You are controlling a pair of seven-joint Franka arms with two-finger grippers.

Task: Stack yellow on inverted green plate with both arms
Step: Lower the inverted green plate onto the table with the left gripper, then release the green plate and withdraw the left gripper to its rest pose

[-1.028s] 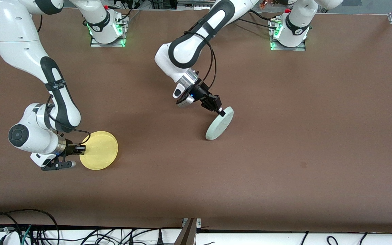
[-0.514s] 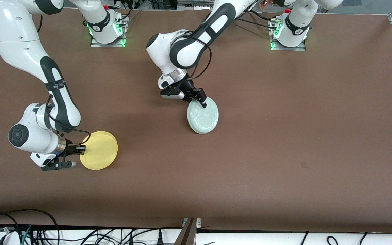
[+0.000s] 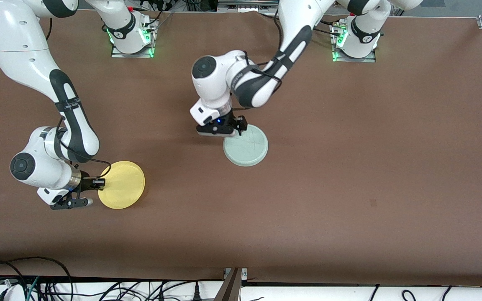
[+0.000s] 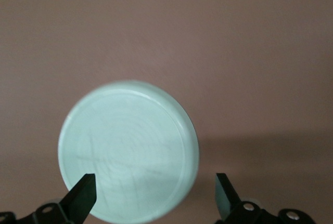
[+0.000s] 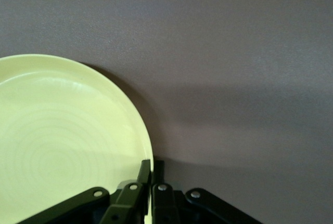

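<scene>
The pale green plate (image 3: 245, 146) lies flat on the table near its middle, scratched underside up. My left gripper (image 3: 237, 127) hovers over the plate's edge on the robots' side, open and empty. In the left wrist view its fingers (image 4: 82, 197) stand wide apart above the green plate (image 4: 128, 148), the left gripper (image 4: 154, 198) clear of it. The yellow plate (image 3: 123, 184) is toward the right arm's end, nearer the front camera. My right gripper (image 3: 99, 182) is shut on its rim. The right wrist view shows the right gripper (image 5: 152, 171) pinching the yellow plate's (image 5: 62, 130) rim.
The brown table (image 3: 349, 167) is bare apart from the two plates. The arm bases (image 3: 131, 37) stand along the robots' edge. Cables hang along the edge nearest the front camera.
My left arm turned the green plate over from on edge, laid it flat underside up, and let it go. The right arm and yellow plate have not moved.
</scene>
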